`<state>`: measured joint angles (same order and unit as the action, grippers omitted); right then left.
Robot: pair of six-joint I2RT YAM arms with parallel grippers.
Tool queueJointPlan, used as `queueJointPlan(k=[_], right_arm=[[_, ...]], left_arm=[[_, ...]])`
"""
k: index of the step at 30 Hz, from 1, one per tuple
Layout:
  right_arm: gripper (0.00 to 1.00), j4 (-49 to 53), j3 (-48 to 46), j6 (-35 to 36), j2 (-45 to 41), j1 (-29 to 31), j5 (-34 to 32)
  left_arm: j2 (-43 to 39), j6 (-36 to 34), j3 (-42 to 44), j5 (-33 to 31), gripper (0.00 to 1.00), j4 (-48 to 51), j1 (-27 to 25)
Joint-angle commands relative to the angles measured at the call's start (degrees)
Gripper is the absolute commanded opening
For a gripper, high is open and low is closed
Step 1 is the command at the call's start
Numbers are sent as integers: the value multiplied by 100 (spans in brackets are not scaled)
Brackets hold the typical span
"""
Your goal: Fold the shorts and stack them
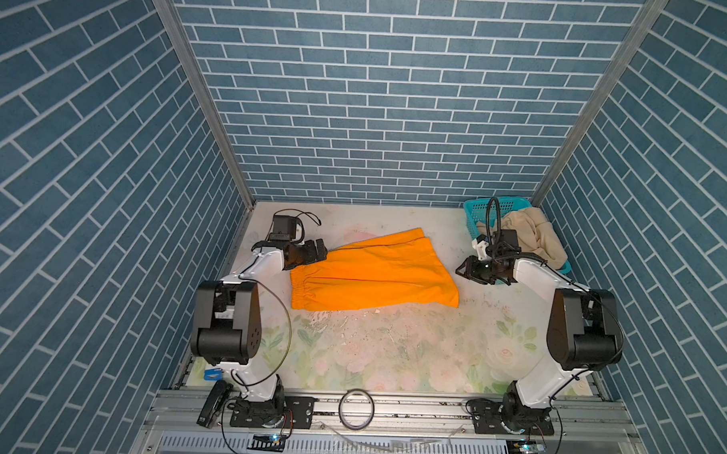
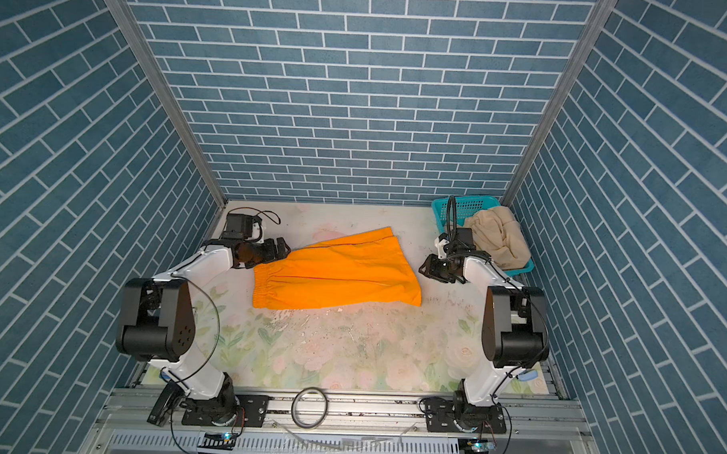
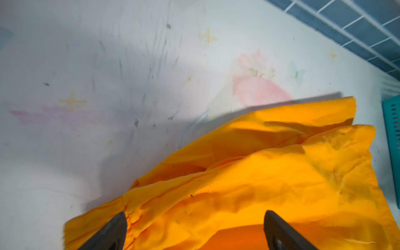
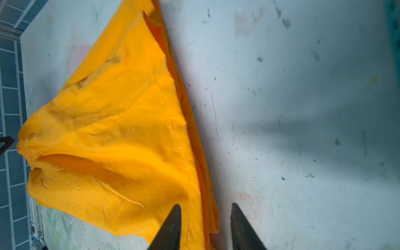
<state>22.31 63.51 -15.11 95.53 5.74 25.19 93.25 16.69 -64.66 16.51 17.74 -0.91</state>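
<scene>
So the bright orange cloth shorts with the gathered elastic waistband (image 1: 372, 274) (image 2: 335, 277) are lying pretty flat on the pale floral-print tabletop (image 1: 390, 353), a bit left of the middle. The waistband end points toward the left arm and the leg hems fan out toward the right. The left gripper (image 1: 319, 251) (image 2: 284, 250) is moving at the far corner of that waistband. From its wrist view the left gripper (image 3: 194, 216) has its black fingers (image 3: 112, 229) spread wide, with the orange fabric (image 3: 259, 184) under them and nothing pinched. Can't really tell if they touch the cloth, though. The right gripper (image 1: 462, 273) (image 2: 425, 269) sits just beside the hem end, and in both top views it looks clear of the fabric. In its wrist view the right gripper (image 4: 205, 207) has its fingers (image 4: 171, 227) apart too, and the edge of the orange shorts (image 4: 119, 140) runs down into the gap between them without being clamped. The crumpled beige cloth shorts (image 1: 536, 238) (image 2: 498, 241) are heaped in the teal perforated plastic basket (image 1: 474, 211) (image 2: 441, 210) in the back right corner, spilling over its rim, just behind the right gripper.
</scene>
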Motion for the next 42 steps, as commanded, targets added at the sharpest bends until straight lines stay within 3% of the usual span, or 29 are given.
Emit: queueJointPlan(k=[1, 7, 12, 19, 24, 31, 33, 37, 42], right_arm=[[42, 328, 286, 489, -498, 53, -374], [46, 406, 497, 937, -1089, 470, -507], [48, 391, 758, 1513, -1238, 1425, -849], [49, -461, 742, 1682, -1069, 2640, -878], [49, -854, 736, 1754, -713, 3438, -1189], [54, -1644, 802, 1644, 39, 4036, -947], [54, -1739, 939, 1679, 313, 4205, -1061], [55, -1577, 1407, 2035, 839, 4708, -1506], [56, -1208, 1977, 2297, 1409, 5122, -1719]], left_arm=[[-620, -131, 68, -311, 100, 369, 8], [-1753, -142, 233, -499, 100, 822, 3], [-2431, -65, -26, -515, 100, 1724, 3], [-3520, -47, 431, -1502, 100, 2185, 12], [-4204, 638, 1014, -952, 100, 1863, 12], [-4991, 436, 1090, -591, 100, 2400, 12], [-5215, 204, 951, -633, 100, 2741, 11], [-5471, -239, 743, -1311, 100, 3423, 12], [-5643, -156, 1119, -1325, 100, 3200, 29]])
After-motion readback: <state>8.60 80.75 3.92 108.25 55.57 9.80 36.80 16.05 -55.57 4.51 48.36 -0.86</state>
